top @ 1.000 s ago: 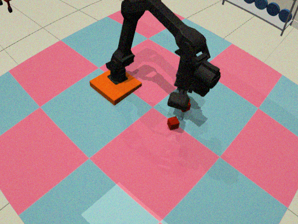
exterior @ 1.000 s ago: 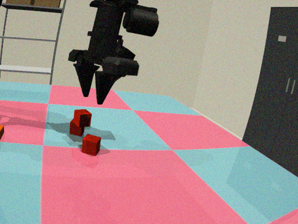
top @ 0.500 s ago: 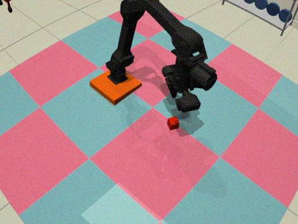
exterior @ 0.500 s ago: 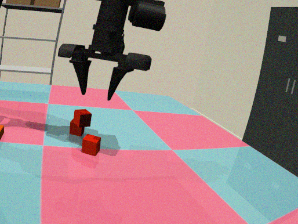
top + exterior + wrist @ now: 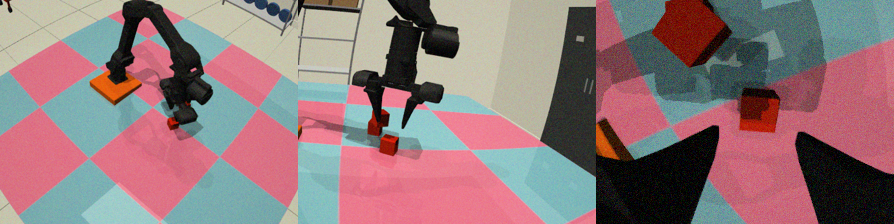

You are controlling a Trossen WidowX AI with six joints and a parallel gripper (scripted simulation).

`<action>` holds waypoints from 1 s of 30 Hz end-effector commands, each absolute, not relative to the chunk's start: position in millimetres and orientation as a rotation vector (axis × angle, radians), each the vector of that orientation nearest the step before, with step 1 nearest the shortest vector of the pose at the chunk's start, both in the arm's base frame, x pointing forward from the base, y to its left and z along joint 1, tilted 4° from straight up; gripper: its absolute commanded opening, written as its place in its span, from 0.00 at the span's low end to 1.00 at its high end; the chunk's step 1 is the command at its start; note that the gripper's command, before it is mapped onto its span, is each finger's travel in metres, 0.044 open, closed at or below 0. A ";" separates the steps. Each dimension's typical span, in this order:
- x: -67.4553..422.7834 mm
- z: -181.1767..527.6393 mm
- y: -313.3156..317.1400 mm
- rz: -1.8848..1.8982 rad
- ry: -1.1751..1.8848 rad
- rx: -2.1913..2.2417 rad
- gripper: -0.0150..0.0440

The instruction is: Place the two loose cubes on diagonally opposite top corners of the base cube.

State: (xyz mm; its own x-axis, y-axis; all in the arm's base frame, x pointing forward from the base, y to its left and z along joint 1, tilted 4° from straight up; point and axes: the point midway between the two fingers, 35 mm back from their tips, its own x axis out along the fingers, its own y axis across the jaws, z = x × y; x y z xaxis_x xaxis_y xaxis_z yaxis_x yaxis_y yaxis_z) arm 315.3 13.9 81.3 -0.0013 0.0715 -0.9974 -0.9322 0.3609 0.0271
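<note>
The red base cube stands on a teal floor tile. One red loose cube sits on top of it, off-centre over one corner; in the top view only a sliver of it shows behind the arm. The other red loose cube lies on the floor close by, at the edge of a pink tile. My gripper is open and empty. It hangs low beside the stack, with the floor cube just ahead of the gap between its fingers.
The arm's orange mounting plate lies to the left. A rack with blue balls stands at the far right, a metal shelf frame against the wall, and a dark cabinet to the right.
</note>
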 end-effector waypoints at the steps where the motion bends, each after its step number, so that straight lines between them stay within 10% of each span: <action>1: 316.6 74.8 15.1 0.968 1.310 -0.878 0.70; 30: 316.8 32.8 18.2 0.968 1.310 -0.877 0.66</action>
